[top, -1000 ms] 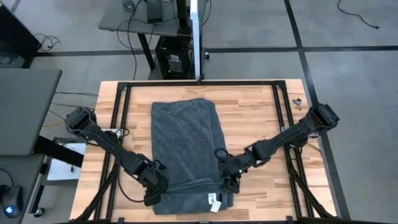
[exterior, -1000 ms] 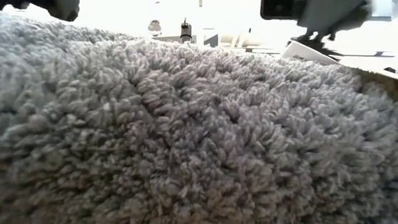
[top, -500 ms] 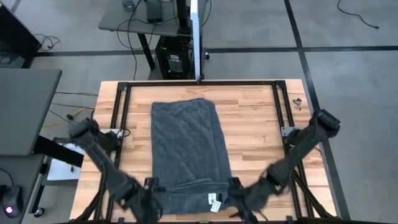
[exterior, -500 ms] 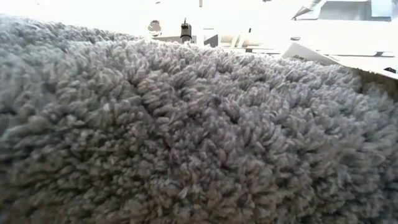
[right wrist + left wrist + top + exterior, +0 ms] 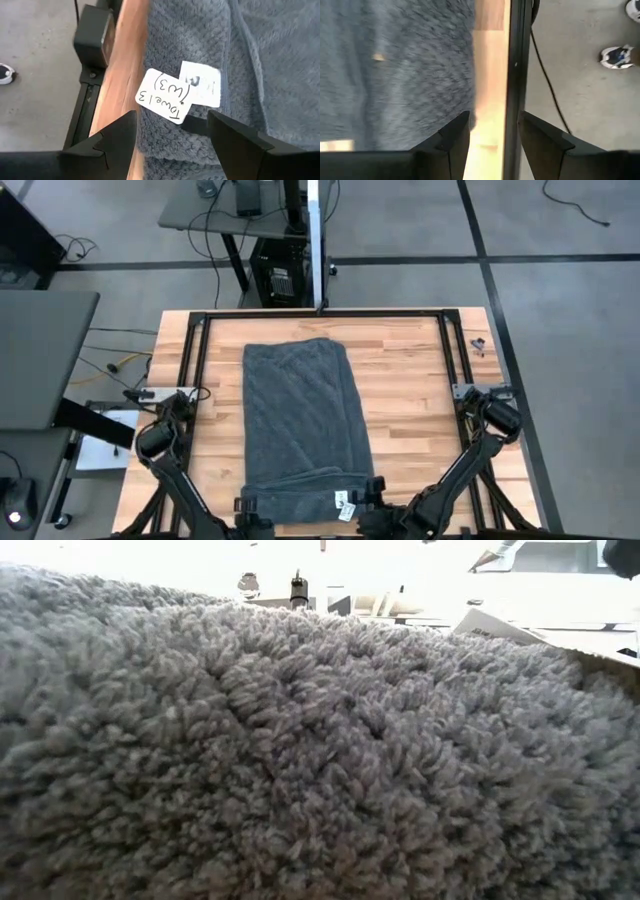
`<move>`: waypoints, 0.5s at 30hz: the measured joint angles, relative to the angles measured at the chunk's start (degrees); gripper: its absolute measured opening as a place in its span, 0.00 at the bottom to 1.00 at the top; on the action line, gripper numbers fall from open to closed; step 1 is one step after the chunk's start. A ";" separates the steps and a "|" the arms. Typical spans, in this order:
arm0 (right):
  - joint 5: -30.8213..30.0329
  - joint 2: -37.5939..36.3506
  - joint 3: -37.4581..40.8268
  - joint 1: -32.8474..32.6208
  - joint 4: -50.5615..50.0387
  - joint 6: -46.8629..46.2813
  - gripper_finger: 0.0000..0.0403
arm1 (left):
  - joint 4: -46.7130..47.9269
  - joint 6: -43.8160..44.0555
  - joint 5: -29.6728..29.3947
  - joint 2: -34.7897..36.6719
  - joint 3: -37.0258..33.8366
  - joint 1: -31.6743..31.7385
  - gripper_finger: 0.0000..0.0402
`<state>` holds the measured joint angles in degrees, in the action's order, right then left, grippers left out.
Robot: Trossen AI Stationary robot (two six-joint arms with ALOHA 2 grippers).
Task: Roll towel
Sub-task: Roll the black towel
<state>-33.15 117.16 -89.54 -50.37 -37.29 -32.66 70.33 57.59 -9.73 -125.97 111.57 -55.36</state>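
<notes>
The dark grey towel (image 5: 300, 415) lies flat and lengthwise on the wooden table, with a low fold across its near end (image 5: 305, 480). Its white tag (image 5: 345, 503) lies at the near right corner, and a handwritten label lies on it (image 5: 165, 97). The towel's pile fills the low view (image 5: 300, 740). My left gripper (image 5: 493, 117) is open over the towel's near left edge by the table's near rail. My right gripper (image 5: 171, 117) is open over the tag. Neither is seen to touch the cloth.
Black frame rails run along the table's sides (image 5: 190, 380) and near edge (image 5: 512, 75). Bare wood lies right of the towel (image 5: 415, 400). A small dark item sits at the far right corner (image 5: 478, 343). A shoe shows on the floor (image 5: 617, 55).
Both grippers have drawn back from the fold at the towel's near end toward the table's near edge, and both arms have swung back and slightly inward. The towel lies as before, its near end still folded over.
</notes>
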 joint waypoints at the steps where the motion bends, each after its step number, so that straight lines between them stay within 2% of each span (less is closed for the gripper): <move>1: -0.01 -0.01 -0.08 0.00 -0.25 -0.59 0.58 | -0.52 0.93 0.19 0.03 0.00 0.41 0.37; 7: 0.01 -0.16 -0.08 -0.02 -1.26 -1.49 0.58 | 1.18 1.11 -1.63 0.63 1.15 2.23 0.41; 15: 0.32 -0.20 -0.08 -0.01 -0.35 -3.32 0.58 | -1.07 -0.36 -3.38 0.24 -2.99 1.78 0.52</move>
<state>-32.83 116.97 -89.62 -50.38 -37.64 -35.98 69.25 57.23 -13.11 -125.73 108.57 -53.58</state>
